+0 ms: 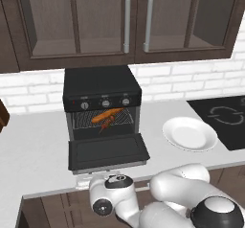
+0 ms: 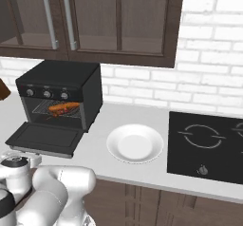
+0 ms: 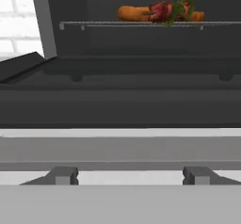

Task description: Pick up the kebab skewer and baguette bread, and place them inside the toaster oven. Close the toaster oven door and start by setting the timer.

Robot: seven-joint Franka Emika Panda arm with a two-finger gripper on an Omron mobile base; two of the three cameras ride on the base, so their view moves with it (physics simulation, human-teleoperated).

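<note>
Gripper [image 3: 130, 175]: jaws spread wide, holding nothing, low at the counter edge just before the dropped door
Toaster oven door [image 1: 107, 152]: folded down flat
Baguette bread [image 1: 106, 115]: on the wire rack inside the toaster oven [image 1: 101, 85]
Kebab skewer [image 3: 167, 11]: lies across the bread

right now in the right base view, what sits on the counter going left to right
toaster oven with its toaster oven door dropped open → white plate → black cooktop
</note>
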